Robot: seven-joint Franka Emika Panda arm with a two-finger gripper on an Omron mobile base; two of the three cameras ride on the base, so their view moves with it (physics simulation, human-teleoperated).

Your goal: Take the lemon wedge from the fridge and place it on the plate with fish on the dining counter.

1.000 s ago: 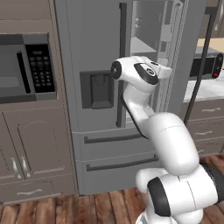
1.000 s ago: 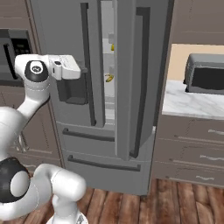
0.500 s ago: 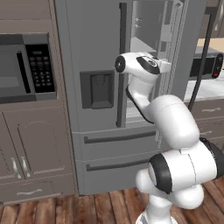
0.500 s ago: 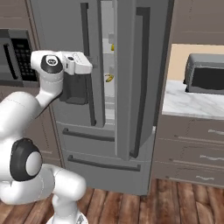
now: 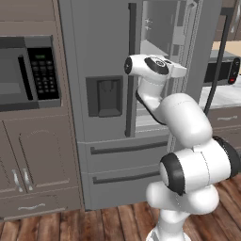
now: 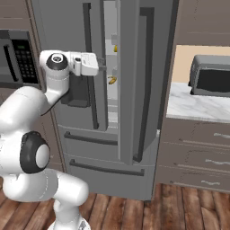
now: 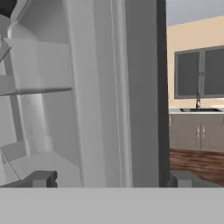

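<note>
Fridge: the fridge (image 6: 130, 90) stands with its right door (image 6: 143, 81) swung open and the left door (image 5: 94, 70) closed, dispenser recess (image 5: 104, 96) dark on it.
Arm: it reaches up to the gap between the doors, hand level with the upper shelves.
Fingers: the fingers (image 7: 41, 178) are spread wide and released, nothing between them; the gripper (image 6: 102, 67) points into the opening.
Hand view: the open door's edge (image 7: 140, 87) runs straight ahead, white door bins (image 7: 35, 78) to its left.
Lemon wedge: a small yellow bit (image 6: 112, 80) sits on a shelf just past the fingers, another yellow speck (image 6: 115, 48) higher up; can't tell which is the wedge.
Surroundings: microwave (image 5: 28, 73) left of the fridge, toaster oven (image 6: 209, 81) on the marble countertop (image 6: 193, 105) to the right.
</note>
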